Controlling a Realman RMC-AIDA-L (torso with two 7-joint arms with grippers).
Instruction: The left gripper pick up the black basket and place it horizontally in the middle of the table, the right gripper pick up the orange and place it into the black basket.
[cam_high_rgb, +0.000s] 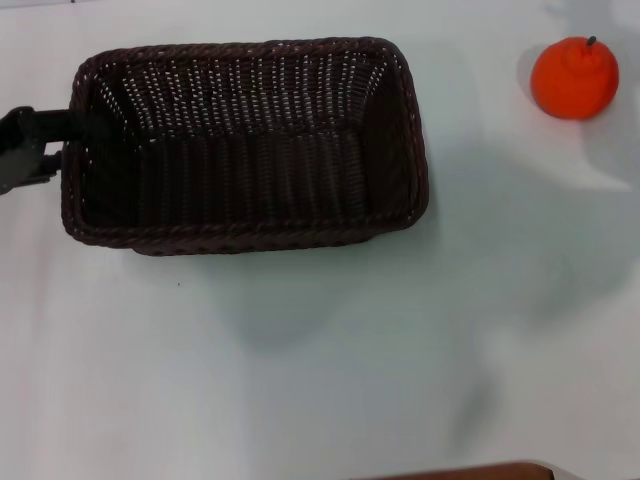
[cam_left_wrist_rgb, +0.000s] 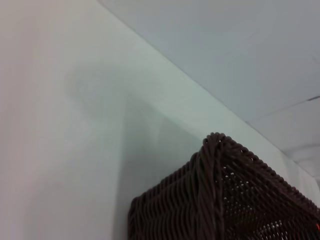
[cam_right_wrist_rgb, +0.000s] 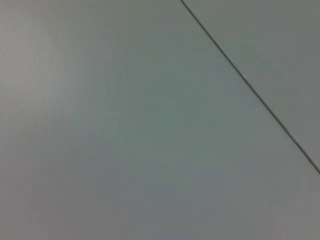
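Dark woven rectangular black basket (cam_high_rgb: 245, 145) lying lengthwise on plain white table (cam_high_rgb: 330, 360), left of centre. At its nine o'clock end, black left gripper (cam_high_rgb: 55, 140) opening at the rim. Round bright orange (cam_high_rgb: 574, 78) well apart at two o'clock. Right gripper unseen.

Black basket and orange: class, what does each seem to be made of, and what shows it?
Black basket: looks like woven wicker or rattan-style strands, dark and matte, with a braided rim. Orange: bright, slightly dimpled skin with a dark stem; real or imitation fruit cannot be told.
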